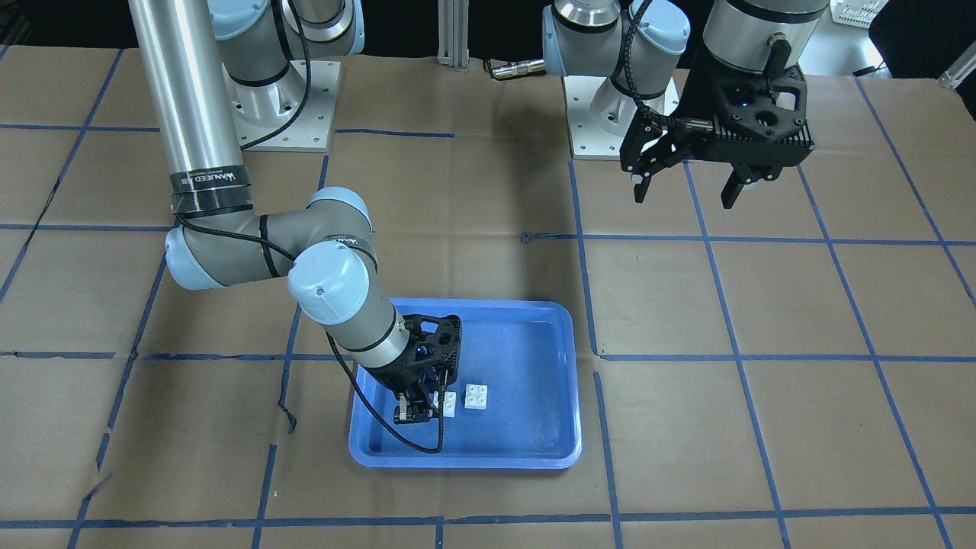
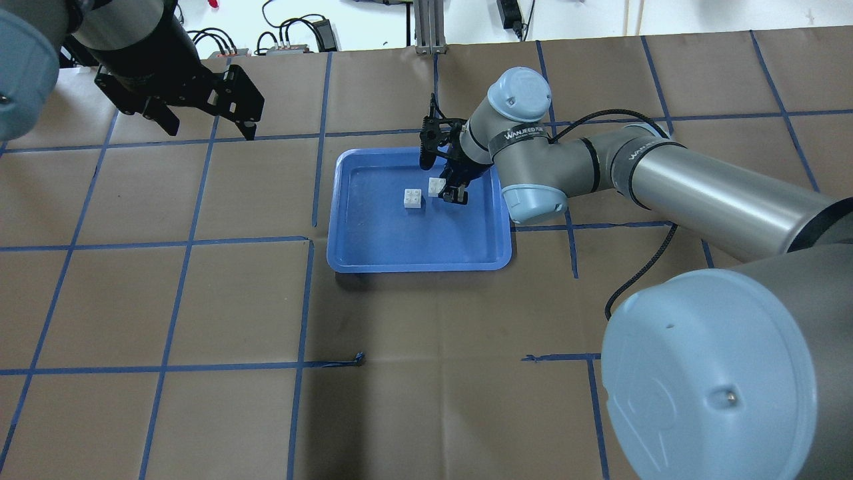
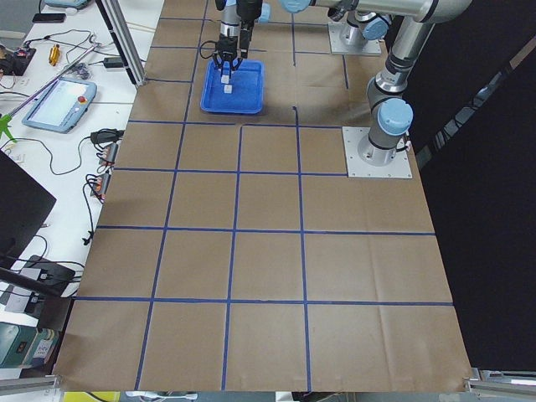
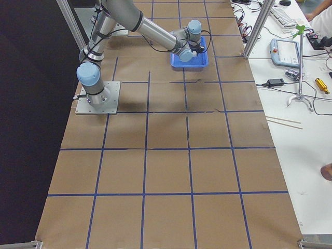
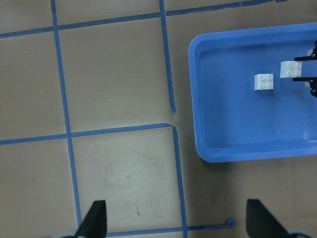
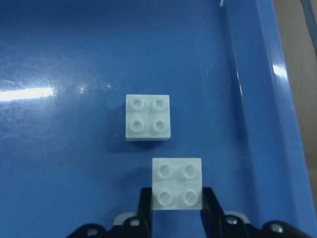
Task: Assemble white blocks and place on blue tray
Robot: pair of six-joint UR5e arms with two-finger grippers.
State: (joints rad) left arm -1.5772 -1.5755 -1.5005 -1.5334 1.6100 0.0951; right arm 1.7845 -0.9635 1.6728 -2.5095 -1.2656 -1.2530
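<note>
The blue tray (image 1: 465, 460) lies mid-table on brown paper; it also shows in the overhead view (image 2: 420, 265). One white block (image 1: 477, 396) (image 2: 413, 199) lies studs-up on the tray floor. My right gripper (image 1: 415, 412) (image 2: 453, 193) reaches into the tray and is shut on a second white block (image 6: 177, 184) (image 2: 437, 187). It holds that block studs-up, low over the tray floor, right beside the loose block (image 6: 147, 118), with a small gap between them. My left gripper (image 2: 210, 130) (image 1: 685, 197) hangs open and empty, high above the table, away from the tray.
The table is covered with brown paper marked by a blue tape grid (image 2: 306, 240). Both arm base plates (image 1: 618, 130) stand at the robot's edge. The right arm's elbow (image 1: 229, 252) hangs over the paper beside the tray. An operators' desk (image 3: 59, 92) with devices runs along the far side.
</note>
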